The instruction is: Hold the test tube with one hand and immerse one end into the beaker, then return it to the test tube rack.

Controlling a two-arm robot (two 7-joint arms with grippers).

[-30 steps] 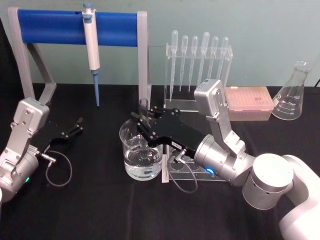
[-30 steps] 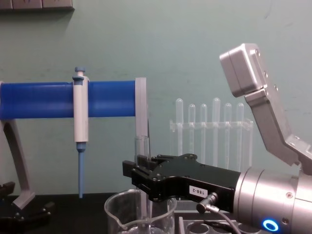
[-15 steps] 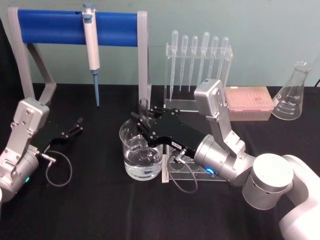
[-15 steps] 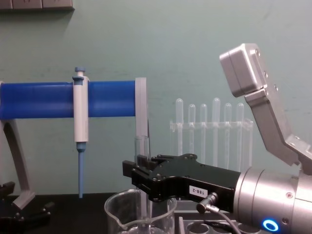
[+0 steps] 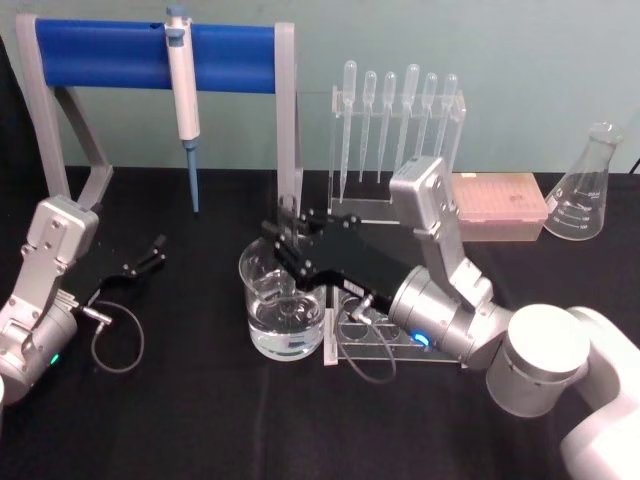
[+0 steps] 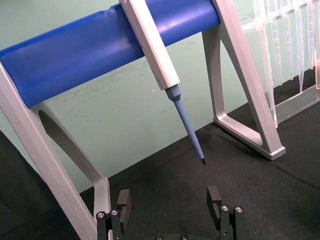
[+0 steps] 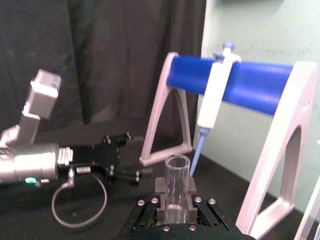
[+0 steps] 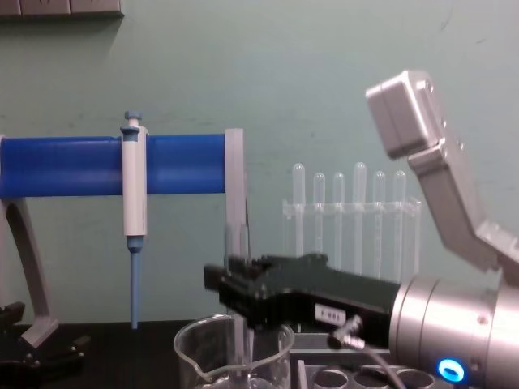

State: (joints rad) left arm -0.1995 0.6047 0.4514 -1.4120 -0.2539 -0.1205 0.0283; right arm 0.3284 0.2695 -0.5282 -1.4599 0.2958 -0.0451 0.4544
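Note:
My right gripper [image 5: 287, 243] is shut on the test tube [image 5: 287, 212], a clear glass tube held upright with its open rim on top. The tube's lower end reaches down inside the beaker [image 5: 262, 318], which holds water at the table's middle. In the chest view the test tube [image 8: 236, 245] rises above the black right gripper [image 8: 240, 293] and passes below the beaker [image 8: 195, 347] rim. The right wrist view shows the test tube [image 7: 177, 176] clamped between the fingers [image 7: 160, 188]. My left gripper [image 5: 152, 254] rests open at the left, its fingers [image 6: 123, 202] wide apart.
A blue-and-white pipettor [image 5: 182, 92] hangs on the blue-barred stand [image 5: 110, 52] at the back left. A rack of plastic pipettes [image 5: 398, 120] stands behind the beaker. A clear tube rack [image 5: 375, 335] lies under my right arm. A pink tip box [image 5: 498, 205] and a flask [image 5: 586, 190] stand back right.
My right gripper has risen slightly with the test tube; more of the clear rack shows beneath it. The left arm has not moved.

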